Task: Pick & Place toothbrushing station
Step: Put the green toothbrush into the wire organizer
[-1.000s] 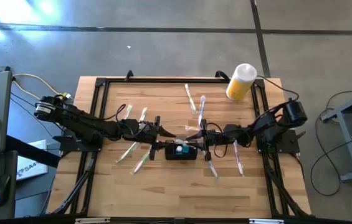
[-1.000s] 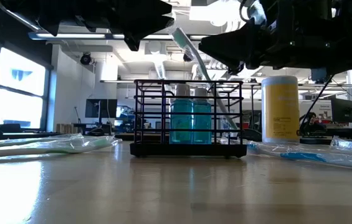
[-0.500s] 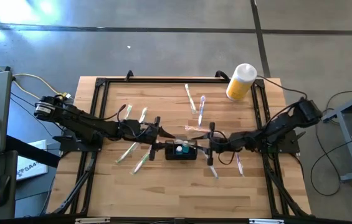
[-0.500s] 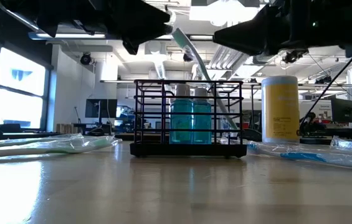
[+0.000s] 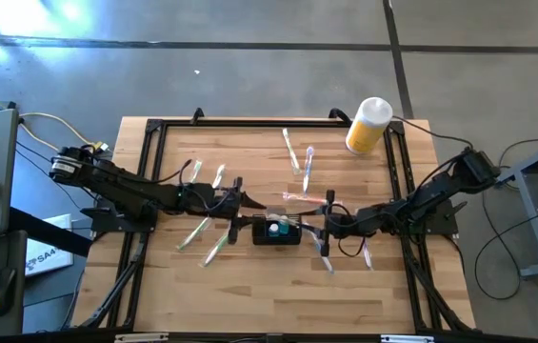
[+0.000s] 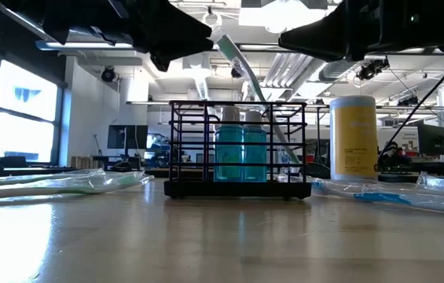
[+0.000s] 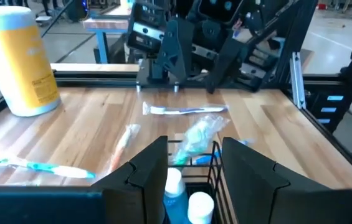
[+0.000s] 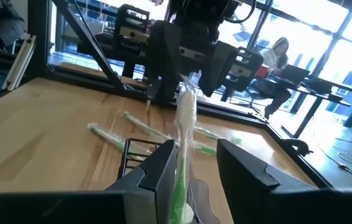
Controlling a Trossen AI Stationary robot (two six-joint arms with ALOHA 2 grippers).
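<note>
Caddy [image 5: 276, 232] of black wire sits about mid-table [image 5: 249, 291], upright, with both arms reaching in toward it from opposite sides. Two blue bottles [image 6: 241, 153] with white caps stand inside it, and a wrapped toothbrush [image 6: 241, 67] leans out of its top, its head tilted toward the left arm.

The left gripper [image 5: 245, 204] hangs just above the caddy's left end, with the toothbrush's wrapped head right at its tip. I cannot tell whether it actually has hold of the brush.

The right gripper [image 5: 326, 221] hovers just off the caddy's right end, a little above it. Its claw stands partly open and holds nothing; the brush rises beyond it, apart from both fingers.

More wrapped toothbrushes lie flat on the wood all around the caddy, some to its left [image 5: 202, 231] and some to its right [image 5: 364, 250]. A yellow canister [image 5: 368, 126] with a white cap stands well behind the caddy, by the far right corner.
</note>
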